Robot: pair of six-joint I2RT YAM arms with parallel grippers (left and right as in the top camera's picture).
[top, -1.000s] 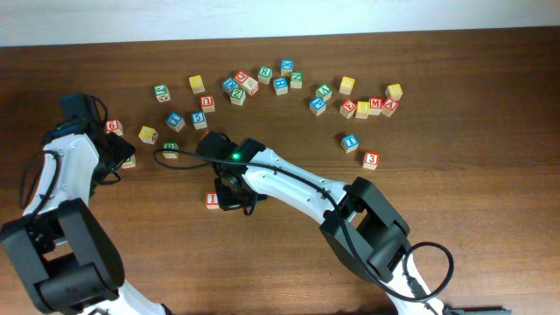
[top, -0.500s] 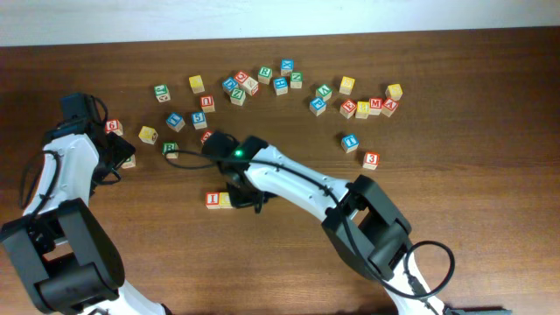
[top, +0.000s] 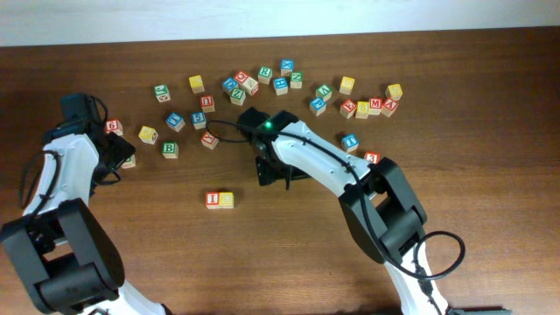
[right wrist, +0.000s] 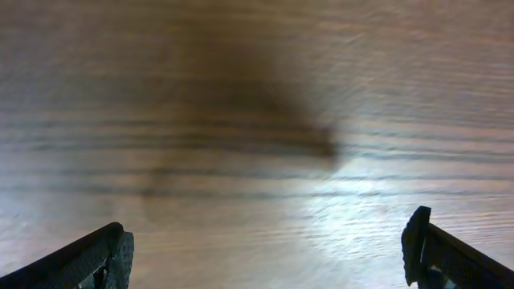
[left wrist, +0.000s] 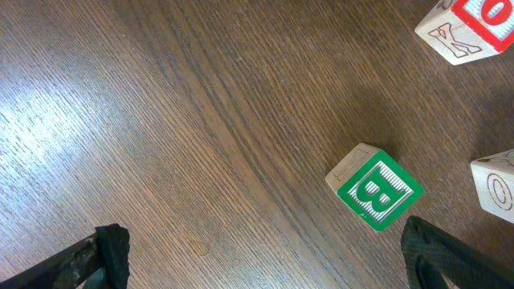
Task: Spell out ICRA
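Overhead, red I cube (top: pixel 213 199) touches yellow C cube (top: pixel 227 199) on the table (top: pixel 350 254); right gripper (top: pixel 268 171) hangs spread over bare wood; left gripper (left wrist: pixel 265 245) spread near green B cube (left wrist: pixel 374 191).

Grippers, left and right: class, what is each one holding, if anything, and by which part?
Nothing. The right gripper stands open over the table; the left gripper is open and empty.

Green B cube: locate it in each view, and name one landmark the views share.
Overhead: green B cube sits left of centre, up and left of the I cube.
Left wrist: lower right of the picture, lying flat on the wood.
Right wrist: not in it; only bare wood shows.
Shared landmark: the brown wooden table, visible in all three views.
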